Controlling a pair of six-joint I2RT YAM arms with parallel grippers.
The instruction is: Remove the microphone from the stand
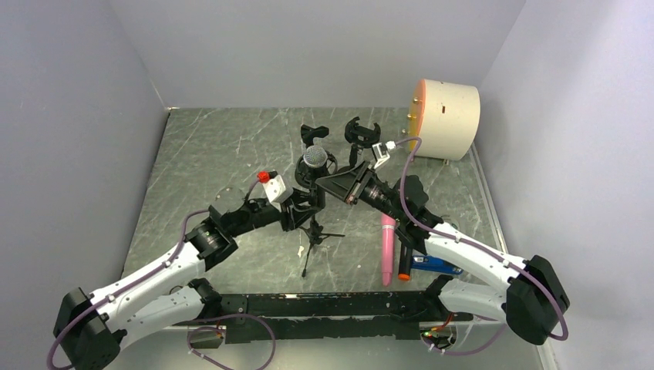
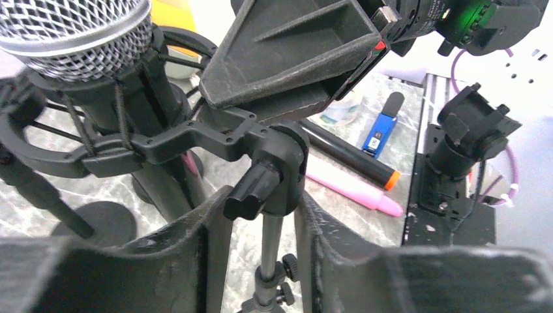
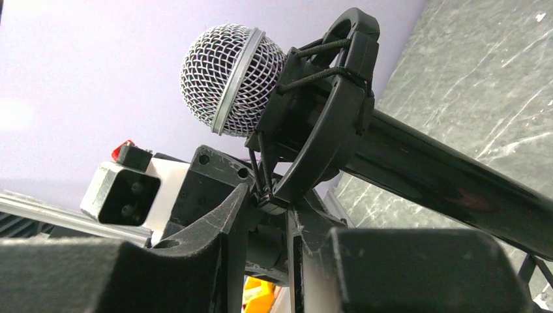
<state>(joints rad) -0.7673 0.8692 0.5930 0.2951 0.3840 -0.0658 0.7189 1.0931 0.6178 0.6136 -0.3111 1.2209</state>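
Observation:
The microphone (image 1: pixel 314 158) has a silver mesh head and sits in a black shock mount (image 3: pixel 326 124) on top of a small tripod stand (image 1: pixel 312 235). My left gripper (image 1: pixel 302 206) is closing on the stand's swivel joint (image 2: pixel 283 176), its fingers on either side just above the thin pole (image 2: pixel 270 254). My right gripper (image 1: pixel 345 185) comes in from the right and is shut on the mount's bracket arm just under the microphone; its fingers (image 3: pixel 228 222) clamp the dark bracket. The mesh head (image 2: pixel 72 29) shows at the top left of the left wrist view.
A pink marker (image 1: pixel 387 247), a black marker with an orange cap (image 1: pixel 402 258) and a blue USB stick (image 1: pixel 436 264) lie to the right of the stand. Two empty black clip holders (image 1: pixel 362 132) stand behind. A white cylinder (image 1: pixel 447 119) is at the back right. Walls enclose the table.

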